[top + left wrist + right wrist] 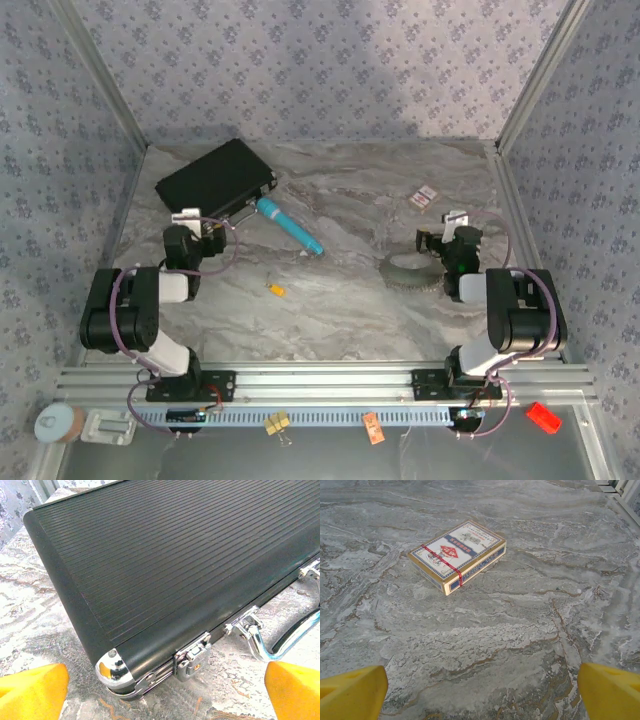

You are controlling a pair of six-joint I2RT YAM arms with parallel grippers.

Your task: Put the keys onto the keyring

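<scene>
Large grey oval thing lies flat just left of the right gripper (450, 232), long axis left-right, so that arm is nearer; yellow-orange key (276, 290) sits well apart, closer to the left gripper (190, 225) facing the black case (215, 178); both grippers gape wide, empty.

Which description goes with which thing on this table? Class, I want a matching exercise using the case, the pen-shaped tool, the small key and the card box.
Things:
1. case
2. pen-shaped tool
3. small key
4. card box

Descriptions:
A. teal
B. red band across the top
C. black, ribbed, with chrome corners
D. yellow-orange

Pairs: 1-C; 2-A; 3-D; 4-B
</scene>
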